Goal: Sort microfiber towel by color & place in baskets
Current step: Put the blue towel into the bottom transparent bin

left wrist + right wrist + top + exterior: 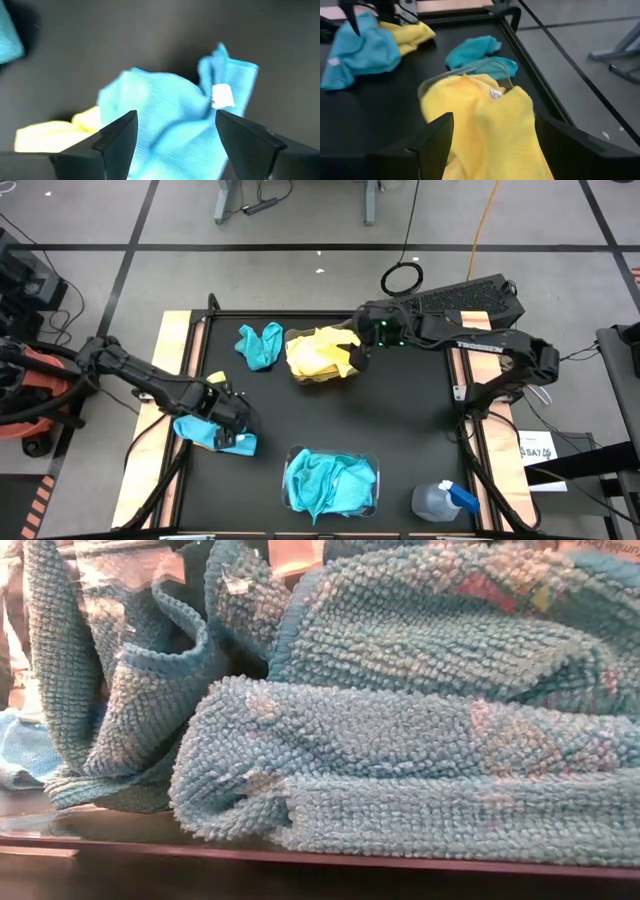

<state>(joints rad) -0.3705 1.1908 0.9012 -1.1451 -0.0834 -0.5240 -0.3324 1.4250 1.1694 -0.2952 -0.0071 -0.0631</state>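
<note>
Fingers of the left gripper (170, 145) stand apart directly over a blue towel (212, 434) at eight o'clock on the tabletop (400, 430); right gripper (352, 352), fingers apart, hangs over the yellow towels (318, 355).

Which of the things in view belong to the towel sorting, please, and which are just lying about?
Job:
- yellow towels in the far basket
- blue towels in the near basket
- loose blue towel
- blue towel under the left gripper
- right gripper

Lying about:
- spray bottle
</note>
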